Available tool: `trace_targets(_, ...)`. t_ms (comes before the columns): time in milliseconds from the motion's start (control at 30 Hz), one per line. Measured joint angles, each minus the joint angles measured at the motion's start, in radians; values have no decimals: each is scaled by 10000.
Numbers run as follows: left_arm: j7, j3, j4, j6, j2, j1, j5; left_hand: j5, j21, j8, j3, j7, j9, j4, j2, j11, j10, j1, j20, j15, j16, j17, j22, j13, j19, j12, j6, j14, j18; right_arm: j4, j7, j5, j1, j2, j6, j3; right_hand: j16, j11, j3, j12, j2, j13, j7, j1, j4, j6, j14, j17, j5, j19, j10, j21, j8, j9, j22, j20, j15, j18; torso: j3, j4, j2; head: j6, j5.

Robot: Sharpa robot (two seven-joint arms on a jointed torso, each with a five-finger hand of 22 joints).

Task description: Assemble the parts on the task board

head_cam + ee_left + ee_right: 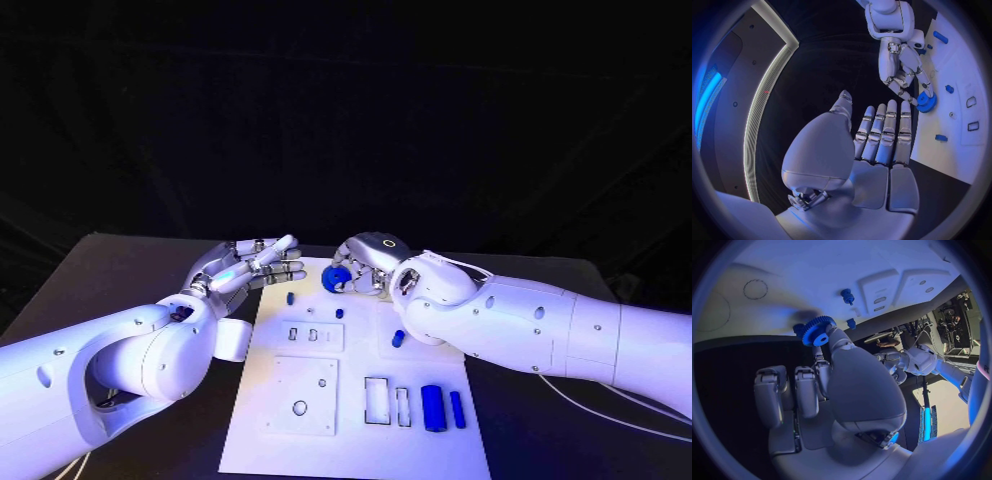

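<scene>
The right hand (pixel 372 262) pinched a blue gear (pixel 336 278) in its fingers (pixel 820 356), just above the white board's (pixel 346 440) far edge. The left hand (pixel 245 265) hovered beside it, fingers spread, holding nothing.

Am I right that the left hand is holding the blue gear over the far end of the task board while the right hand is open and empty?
Not quite: the hands are swapped. The right hand holds the blue gear over the far end of the task board, as the right wrist view shows, and the left hand is open and empty, as the left wrist view shows.
</scene>
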Motion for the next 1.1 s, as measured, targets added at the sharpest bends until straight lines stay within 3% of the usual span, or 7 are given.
trace_targets(333, -8, 0, -10, 1, 11, 0, 0, 0, 0, 0, 0, -1, 0, 0, 0, 0, 0, 0, 0, 0, 0, 1, 0, 0, 0, 0, 0, 0, 0, -399, 31, -89, -49, 350, 127, 20, 0, 0, 65, 0, 11, 0, -17, -120, 68, -17, 0, 0, -49, 0, -1, 0, -1, 0, -1, 0, 1, 0, 11, -19, -1, -50, 60)
trace_targets(567, -11, 0, -12, 1, 11, 0, 0, 0, 0, 0, 0, 0, 0, 0, 0, 0, 0, 0, 0, 0, 0, 1, 1, 0, 0, 0, 0, 0, 1, -464, 80, -91, -59, 379, 165, 24, -1, 37, 111, -51, -80, -2, -19, -428, 115, -18, 0, 8, -154, 0, -37, 0, -85, -1, -2, 1, 1, 1, 17, -34, -3, -65, 78)
trace_targets(667, -12, 0, -12, 1, 10, 0, 0, 0, 0, 0, 0, 0, 0, 0, 0, 0, 0, 0, 0, 0, 0, 1, 1, 0, 0, 0, 0, 0, 0, -500, 94, -88, -70, 383, 212, 1, -1, 109, 34, -137, -221, -2, -97, -691, 219, 65, -1, 7, -454, -1, -110, 0, -148, -22, -2, 1, 1, 1, 17, -35, -3, -71, 73)
trace_targets(767, -15, 0, -13, 1, 7, 0, 0, 0, 0, 1, 0, 0, 0, 0, 0, 0, 0, 0, 0, 0, 0, 2, 1, 0, 0, 0, 0, 0, 0, -540, 81, -78, -124, 367, 276, -23, -1, 145, -6, -137, -294, -2, -32, -764, 312, 1, -1, 7, -640, 0, -146, 0, -261, -103, -3, 1, 1, 1, 17, -35, -2, -76, 72)
trace_targets(1100, -22, 0, -17, 1, -2, 0, 0, 0, 0, 1, 0, -1, 0, 0, 0, 0, 0, 0, 0, 0, 0, 2, 2, 0, 0, 0, -1, 0, 0, -506, 64, -65, -123, 265, 310, -26, -1, 182, -43, -214, -385, -3, -22, -856, 350, -52, -1, 6, -640, 0, -183, 0, -281, -97, -3, 1, 1, 1, 17, -31, -5, -87, 66)
